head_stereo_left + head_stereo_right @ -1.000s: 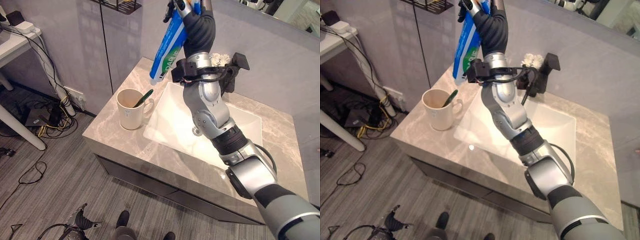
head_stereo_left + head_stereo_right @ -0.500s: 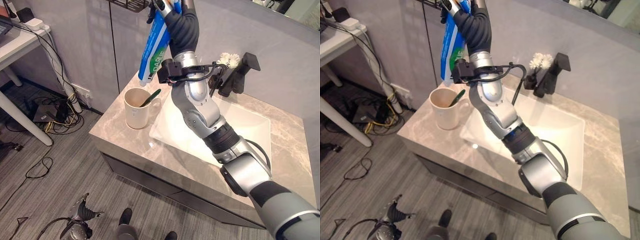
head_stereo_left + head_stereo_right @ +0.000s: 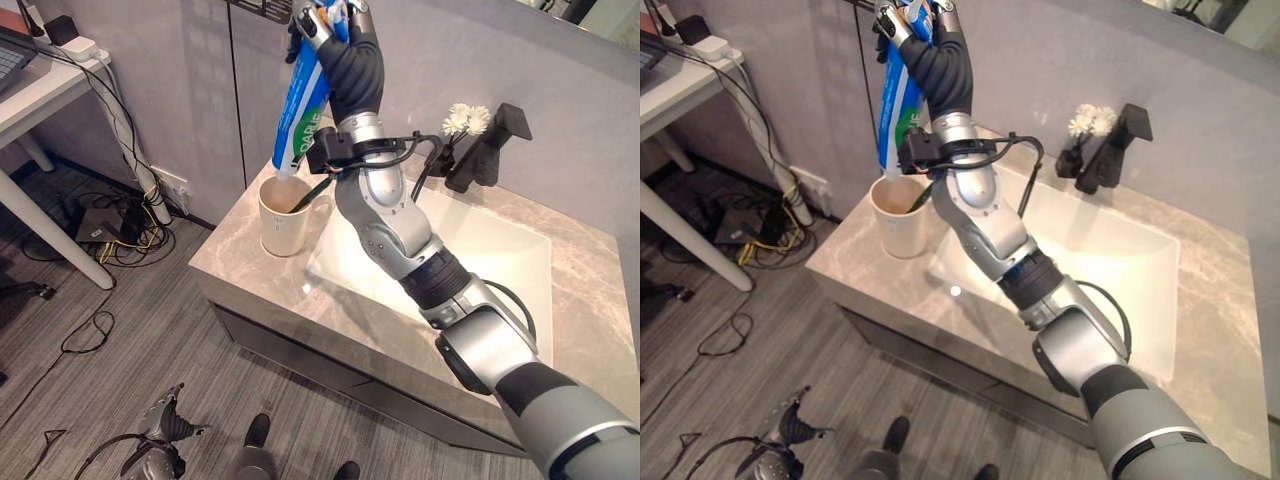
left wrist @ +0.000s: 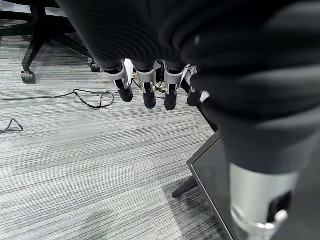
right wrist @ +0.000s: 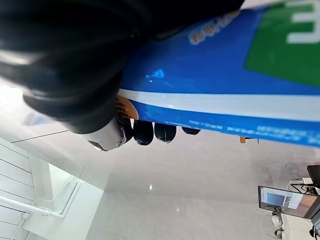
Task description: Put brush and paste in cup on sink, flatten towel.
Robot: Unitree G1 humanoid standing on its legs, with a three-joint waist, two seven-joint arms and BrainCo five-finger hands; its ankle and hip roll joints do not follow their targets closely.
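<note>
My right hand (image 3: 347, 52) is raised high over the counter's left end, shut on a blue, white and green toothpaste tube (image 3: 305, 100). The tube hangs almost upright, its lower end just above the mouth of a cream mug (image 3: 283, 220). A green toothbrush (image 3: 316, 190) leans in the mug against the rim. In the right wrist view the tube (image 5: 225, 95) lies across the palm with dark fingertips (image 5: 145, 132) curled round it. My left hand (image 4: 145, 87) hangs over the grey floor, fingers relaxed and holding nothing.
The mug stands on a marble counter (image 3: 250, 275) beside a white rectangular basin (image 3: 490, 250). A black faucet (image 3: 495, 150) and small white flowers (image 3: 462, 120) stand at the back. A wire shelf (image 3: 262, 8) hangs on the wall. A white desk (image 3: 45, 85) and cables (image 3: 110, 225) are at left.
The camera has shifted. My right hand has carried the tube to the left and down, from beside the mug to directly over its mouth.
</note>
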